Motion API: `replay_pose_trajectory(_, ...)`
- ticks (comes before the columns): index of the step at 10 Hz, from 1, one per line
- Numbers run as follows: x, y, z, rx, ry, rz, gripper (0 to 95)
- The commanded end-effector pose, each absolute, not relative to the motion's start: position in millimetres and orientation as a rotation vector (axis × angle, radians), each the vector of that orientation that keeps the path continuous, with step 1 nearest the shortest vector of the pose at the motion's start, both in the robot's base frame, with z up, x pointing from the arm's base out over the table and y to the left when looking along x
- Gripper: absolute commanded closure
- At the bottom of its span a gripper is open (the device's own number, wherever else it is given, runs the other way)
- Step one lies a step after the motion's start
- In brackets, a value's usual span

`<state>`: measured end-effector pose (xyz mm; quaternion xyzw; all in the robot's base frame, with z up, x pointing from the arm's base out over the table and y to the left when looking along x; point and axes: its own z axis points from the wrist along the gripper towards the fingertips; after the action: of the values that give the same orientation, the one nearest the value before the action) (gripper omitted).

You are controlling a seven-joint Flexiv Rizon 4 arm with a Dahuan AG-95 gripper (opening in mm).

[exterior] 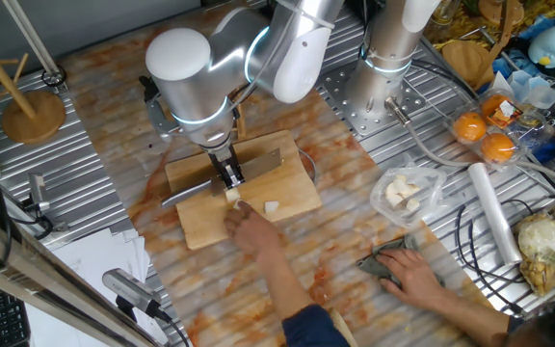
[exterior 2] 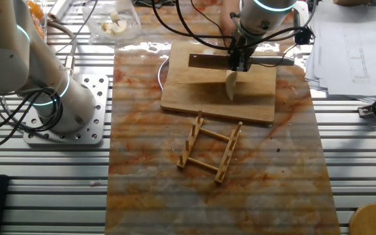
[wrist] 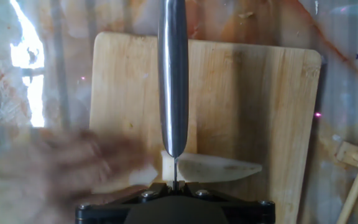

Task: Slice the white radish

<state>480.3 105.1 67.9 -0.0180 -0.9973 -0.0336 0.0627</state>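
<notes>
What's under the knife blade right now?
The white radish lies crosswise under the knife on the cutting board. A person's hand, blurred, is at a cut-off piece beside the radish, and the gripper hides where the edge meets it.

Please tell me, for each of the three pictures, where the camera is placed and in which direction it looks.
One fixed view: high on the person's side, looking down over the cutting board; the arm, gripper and the person's hand show.
The other fixed view: high on the opposite side, past the wooden rack; arm and gripper show.
Hand view: on the hand, looking down the knife onto the white radish; only the gripper's base shows.
Shared: board, knife, radish.
</notes>
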Motion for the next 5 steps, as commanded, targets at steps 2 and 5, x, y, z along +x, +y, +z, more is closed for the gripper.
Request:
replay_pose_trajectory(2,481,106,62,-0.045,-3.004,-0.105,95.0)
replay_pose_trajectory(5,482,110,45,-0.041,-3.007,-0.109,95.0)
